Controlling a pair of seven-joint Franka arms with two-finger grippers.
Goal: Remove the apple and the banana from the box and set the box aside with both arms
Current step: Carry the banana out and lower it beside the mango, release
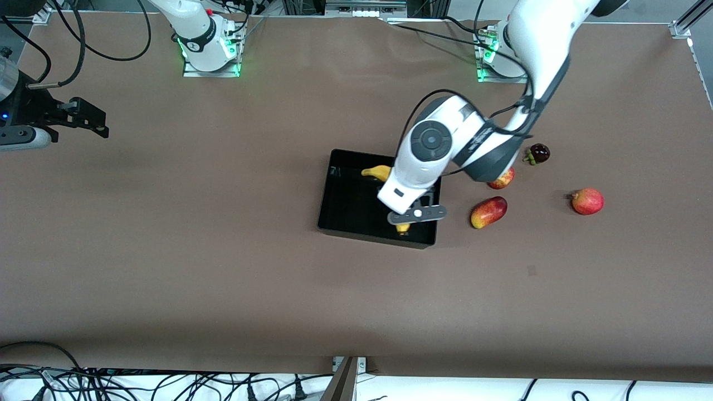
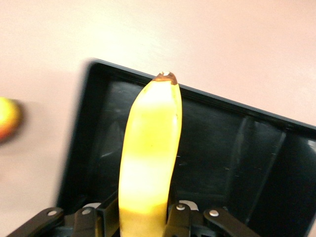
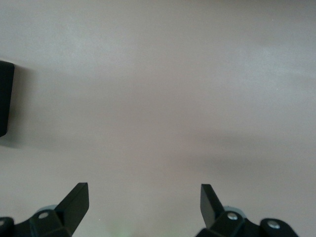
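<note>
The black box [image 1: 350, 203] lies mid-table. My left gripper [image 1: 406, 214] is up above it and is shut on the yellow banana [image 1: 377, 172]; its two ends show past the wrist. In the left wrist view the banana [image 2: 150, 148] stands between the fingers [image 2: 180, 219] over the box's floor [image 2: 222, 148]. It does not touch the floor. The round red-and-yellow apple [image 1: 587, 201] lies on the table toward the left arm's end. My right gripper [image 1: 92, 120] waits open and empty at the right arm's end, over bare table [image 3: 143, 197].
An oblong red-and-yellow fruit [image 1: 488, 212] lies beside the box and shows in the left wrist view [image 2: 7, 118]. Another red fruit [image 1: 504, 179] is partly under the left arm. A dark purple fruit [image 1: 538, 153] lies farther from the camera.
</note>
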